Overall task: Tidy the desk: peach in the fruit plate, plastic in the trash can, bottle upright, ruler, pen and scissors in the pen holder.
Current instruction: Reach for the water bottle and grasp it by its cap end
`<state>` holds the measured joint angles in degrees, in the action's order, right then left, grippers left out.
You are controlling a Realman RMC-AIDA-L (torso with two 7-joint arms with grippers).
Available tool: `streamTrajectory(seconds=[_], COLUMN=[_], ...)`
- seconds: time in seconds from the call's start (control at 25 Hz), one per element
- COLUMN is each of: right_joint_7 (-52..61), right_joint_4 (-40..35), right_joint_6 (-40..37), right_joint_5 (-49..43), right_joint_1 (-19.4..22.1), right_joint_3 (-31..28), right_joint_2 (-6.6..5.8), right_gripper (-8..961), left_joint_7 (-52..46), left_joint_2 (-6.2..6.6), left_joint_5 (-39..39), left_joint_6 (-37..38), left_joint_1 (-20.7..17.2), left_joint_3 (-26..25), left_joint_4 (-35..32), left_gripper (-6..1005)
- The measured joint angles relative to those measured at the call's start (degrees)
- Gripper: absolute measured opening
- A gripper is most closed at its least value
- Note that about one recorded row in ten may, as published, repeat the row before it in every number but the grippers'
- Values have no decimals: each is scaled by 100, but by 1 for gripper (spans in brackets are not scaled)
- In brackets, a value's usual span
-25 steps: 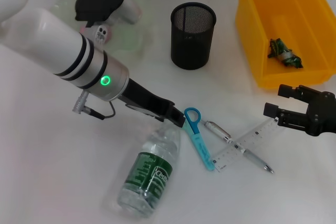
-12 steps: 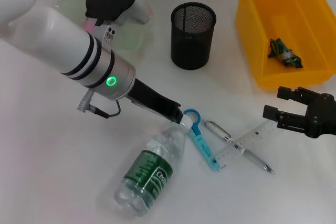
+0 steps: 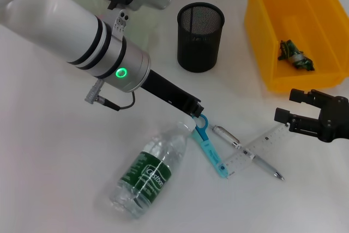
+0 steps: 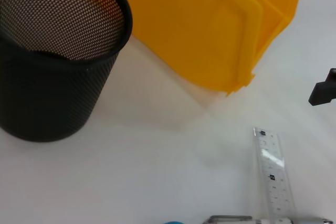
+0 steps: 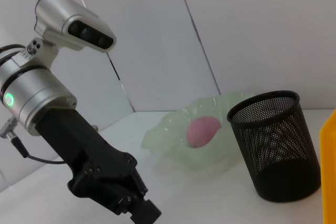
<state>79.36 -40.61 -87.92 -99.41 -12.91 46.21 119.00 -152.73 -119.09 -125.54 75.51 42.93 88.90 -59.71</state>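
Done: peach (image 5: pixel 203 130) seen in plate (image 5: pixel 173 145), plastic (image 3: pixel 295 55) in bin (image 3: pixel 262 31). Left: bottle (image 3: pixel 148 170) lying at 6 o'clock, its cap at left gripper (image 3: pixel 194 114) — fingers closed. Scissors (image 3: pixel 210 148), pen (image 3: pixel 245 151), ruler (image 3: pixel 256 148) lie outside holder (image 3: pixel 200 36). Right gripper (image 3: pixel 289 107) at 4 o'clock — fingers spread, empty.

Bright even light, soft faint shadows on white desk (image 3: pixel 65 151), wrist close-ups slightly soft

A plain white tabletop (image 3: pixel 49 151) fills the scene. Behind it stands a pale wall (image 5: pixel 252 30), crossed by thin dark seam lines (image 5: pixel 197 30) that run diagonally between its panels.
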Motion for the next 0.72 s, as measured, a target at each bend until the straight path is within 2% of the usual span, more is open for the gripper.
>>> streamTrajectory(seconds=[0.32, 0.52, 0.68, 0.72], right_joint_7=[-29, -42, -44, -44], right_joint_4=[2, 9, 10, 10], right_joint_6=[-1, -1, 1, 2], right_joint_5=[0, 0, 0, 0], right_joint_1=[35, 44, 44, 48], right_joint_3=[2, 1, 1, 1], right_joint_2=[0, 0, 0, 0], right_gripper=[820, 820, 820, 820], left_joint_7=[-186, -806, -960, -1062], left_joint_2=[-6, -9, -9, -9], left_joint_5=[-419, -1117, -1118, -1116], left_joint_6=[-47, -38, 19, 28], left_joint_1=[89, 69, 68, 56], left_joint_3=[360, 993, 1035, 1096], left_joint_4=[-236, -919, -1014, -1083], left_gripper=[193, 289, 365, 414])
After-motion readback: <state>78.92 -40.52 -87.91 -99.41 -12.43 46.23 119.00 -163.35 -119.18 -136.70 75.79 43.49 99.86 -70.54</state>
